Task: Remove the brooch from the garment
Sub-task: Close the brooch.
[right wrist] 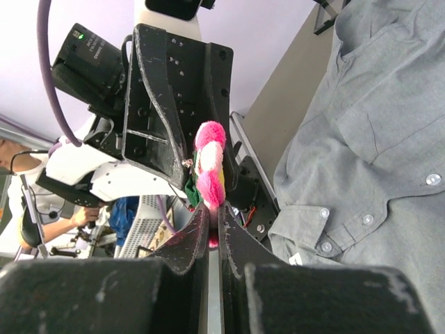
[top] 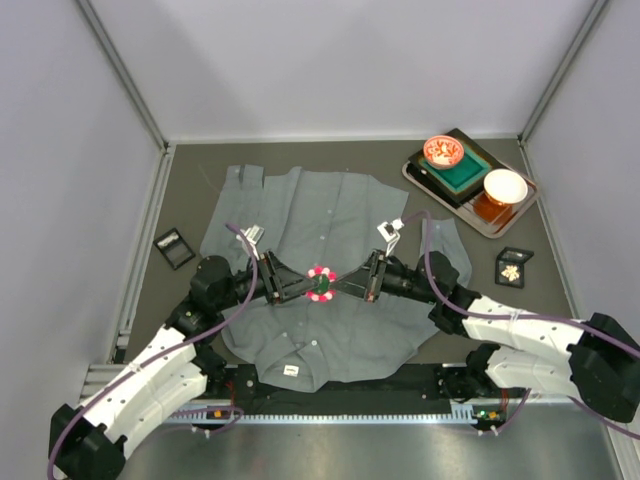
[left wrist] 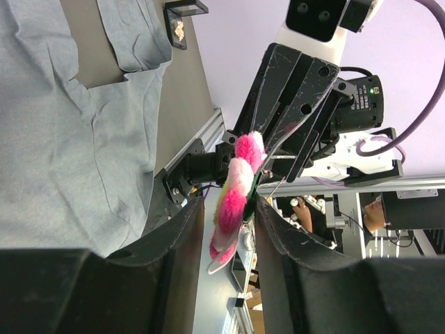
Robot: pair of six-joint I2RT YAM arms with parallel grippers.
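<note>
Dark grey table mat [top: 190, 190] carries the large grey long-sleeved button-up shirt [top: 330, 210], spread out flat. Both arms reach in from the near edge and meet over the shirt's middle. Left gripper [left wrist: 229, 207]: jaws spread, one finger on each side of the brooch. Right gripper [right wrist: 213, 217]: fingers pressed together, pinching one edge of the fluffy pink-and-white ring brooch with a green centre [top: 320, 283]. Brooch is held face up between the two grippers, up in the air over the shirt.
</note>
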